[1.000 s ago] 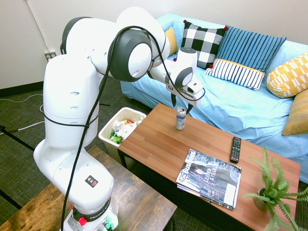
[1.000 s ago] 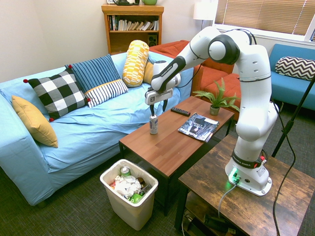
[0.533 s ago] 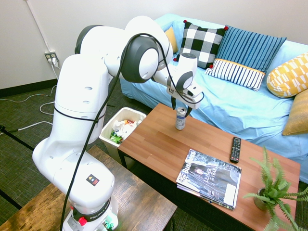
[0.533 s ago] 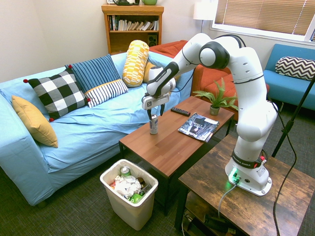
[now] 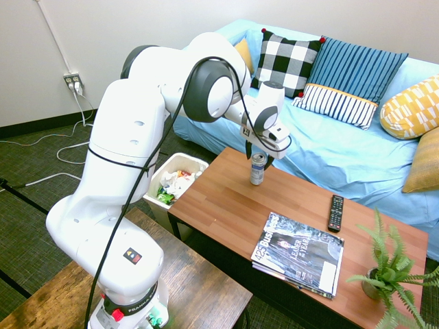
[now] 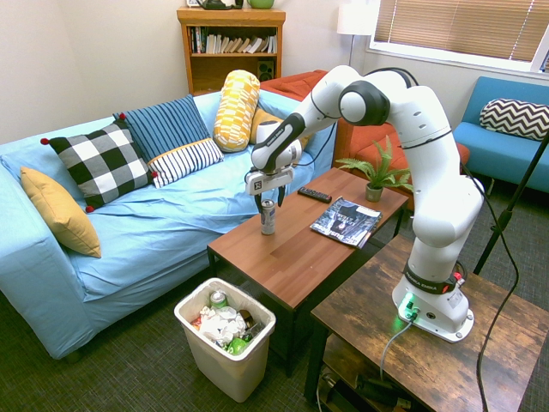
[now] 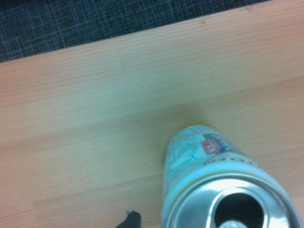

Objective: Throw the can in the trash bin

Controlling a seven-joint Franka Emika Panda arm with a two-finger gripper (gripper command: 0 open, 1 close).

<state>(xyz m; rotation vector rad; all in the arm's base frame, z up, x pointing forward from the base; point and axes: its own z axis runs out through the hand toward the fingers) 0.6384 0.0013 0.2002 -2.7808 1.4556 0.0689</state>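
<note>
The slim silver-grey can (image 5: 257,170) (image 6: 268,217) stands upright on the wooden coffee table (image 5: 226,205), near the sofa-side edge. My gripper (image 5: 258,156) (image 6: 268,202) hangs straight over it, open, with its fingertips down on either side of the can's top. Whether they touch the can I cannot tell. The wrist view shows the can (image 7: 223,183) from above, its opened shiny top close to the camera. The white trash bin (image 5: 173,185) (image 6: 225,330) stands on the carpet at the table's end, filled with crumpled rubbish.
On the coffee table lie a magazine (image 5: 298,253), a black remote (image 5: 335,212) and a potted fern (image 5: 387,271). A blue sofa (image 5: 329,147) with cushions runs behind the table. A darker wooden table (image 5: 171,288) bears the arm.
The arm has swung forward and the gripper has come down from above the can until its fingers flank the can's top. The can has not moved.
</note>
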